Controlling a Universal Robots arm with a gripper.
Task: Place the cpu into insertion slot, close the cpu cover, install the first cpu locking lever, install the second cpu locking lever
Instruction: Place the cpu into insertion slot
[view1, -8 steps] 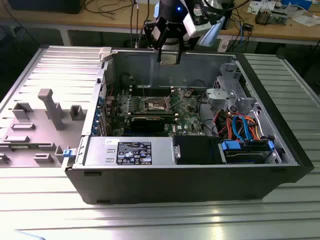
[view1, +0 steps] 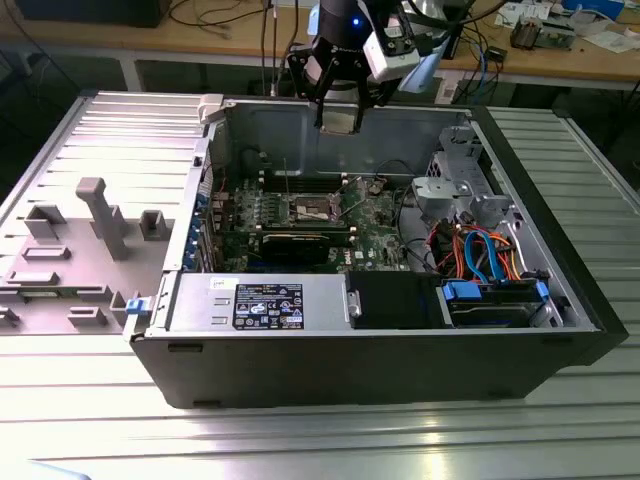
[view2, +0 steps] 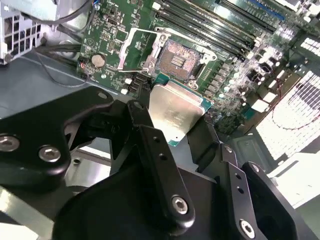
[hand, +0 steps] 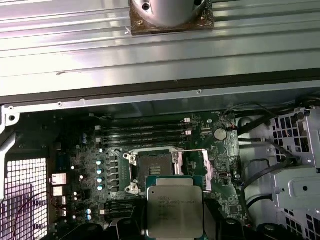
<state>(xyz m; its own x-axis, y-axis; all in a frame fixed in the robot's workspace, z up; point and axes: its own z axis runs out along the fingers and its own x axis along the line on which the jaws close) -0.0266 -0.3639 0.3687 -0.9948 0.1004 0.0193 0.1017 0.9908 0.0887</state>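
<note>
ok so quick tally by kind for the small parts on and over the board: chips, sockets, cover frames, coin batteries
chip: 1
socket: 1
cover frame: 1
coin battery: 1
total: 4

Open computer case (view1: 370, 370) on ribbed table (view1: 300, 440). Labelled power supply (view1: 260, 305) along its near wall. Blue, orange cables (view1: 482, 252) inside.
</note>
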